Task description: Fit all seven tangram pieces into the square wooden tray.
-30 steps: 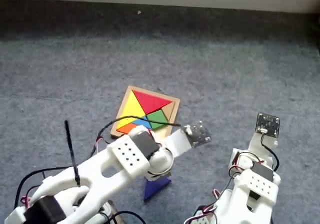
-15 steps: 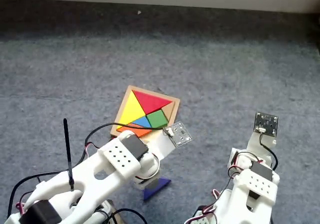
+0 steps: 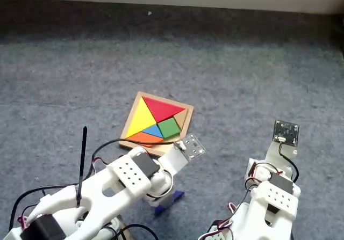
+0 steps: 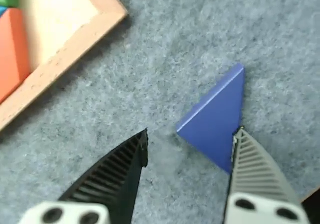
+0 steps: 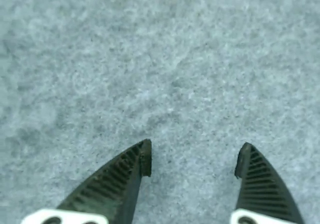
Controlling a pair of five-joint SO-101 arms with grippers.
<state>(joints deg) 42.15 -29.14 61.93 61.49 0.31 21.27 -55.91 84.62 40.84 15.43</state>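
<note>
The square wooden tray (image 3: 186,113) lies on the grey carpet, holding yellow (image 3: 140,117), red (image 3: 161,109), green (image 3: 170,126), light blue and orange pieces. In the left wrist view its corner (image 4: 80,46) shows a bare wooden patch beside the orange piece (image 4: 11,51). A dark blue triangle (image 4: 216,121) lies flat on the carpet just outside that corner. My left gripper (image 4: 190,136) hangs open over it, one fingertip (image 4: 239,144) at the triangle's edge and the other on bare carpet. From above, the left arm (image 3: 134,178) covers most of this triangle (image 3: 167,203). My right gripper (image 5: 195,159) is open above bare carpet.
The right arm (image 3: 274,197) stands at the near right, well apart from the tray. Grey carpet stretches open beyond and to the right of the tray. A black cable (image 3: 83,159) rises beside the left arm.
The left arm has drawn back from the tray's near edge toward the near side, and now sits over the dark blue triangle, hiding more of it. The right arm has not moved.
</note>
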